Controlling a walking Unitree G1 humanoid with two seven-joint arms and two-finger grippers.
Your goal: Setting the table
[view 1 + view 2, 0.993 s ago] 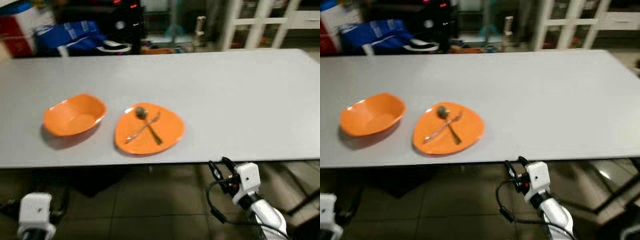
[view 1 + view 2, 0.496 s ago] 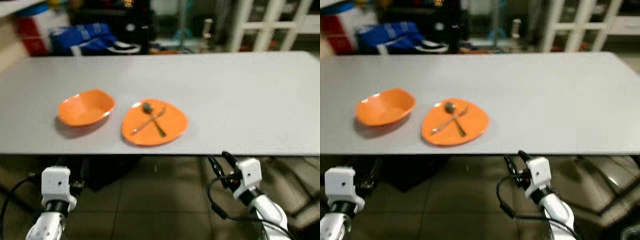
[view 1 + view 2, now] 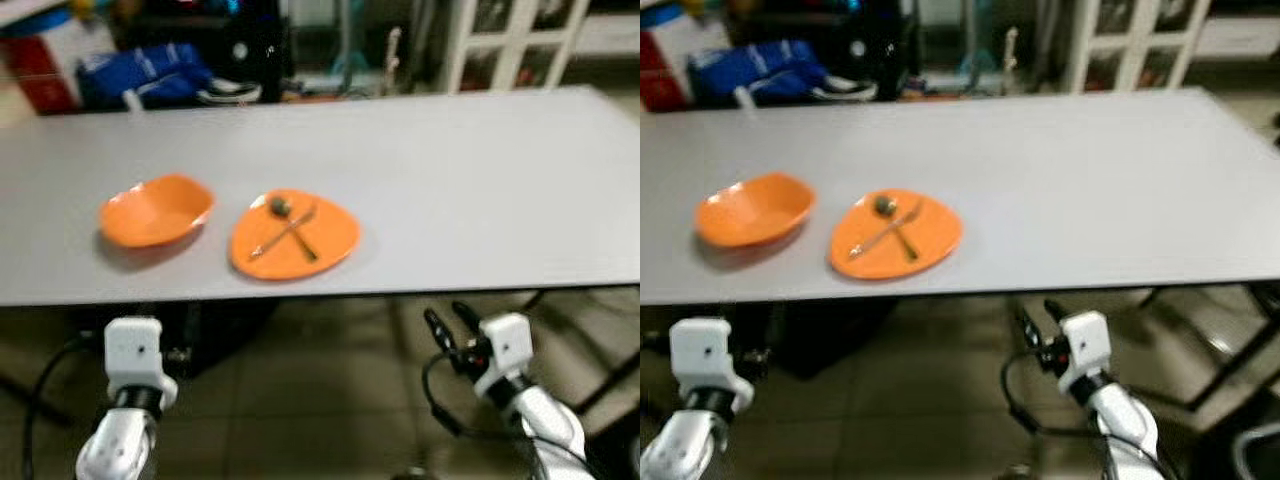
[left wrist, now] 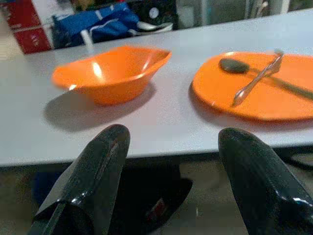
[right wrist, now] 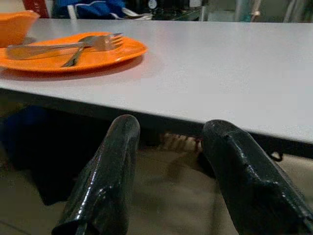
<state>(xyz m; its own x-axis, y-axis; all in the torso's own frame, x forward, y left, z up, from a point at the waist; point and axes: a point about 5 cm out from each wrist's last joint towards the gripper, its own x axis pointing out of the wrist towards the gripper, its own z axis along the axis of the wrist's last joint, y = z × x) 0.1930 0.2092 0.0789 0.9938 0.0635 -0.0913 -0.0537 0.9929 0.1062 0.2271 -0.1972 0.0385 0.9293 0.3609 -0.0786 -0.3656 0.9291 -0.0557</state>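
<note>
I see the grey table (image 3: 450, 190) ahead of both grippers, which point forward in front of its near edge. On it, just beyond my left gripper (image 4: 171, 161), the orange bowl (image 4: 112, 71) sits beside the orange plate (image 4: 259, 90), close but apart. My left gripper's fingers are spread wide, holding and touching nothing. My right gripper (image 5: 168, 161) is likewise spread and empty, with the plate off to its left. A fork (image 3: 287, 230) and spoon (image 3: 292, 226) lie crossed on the plate.
</note>
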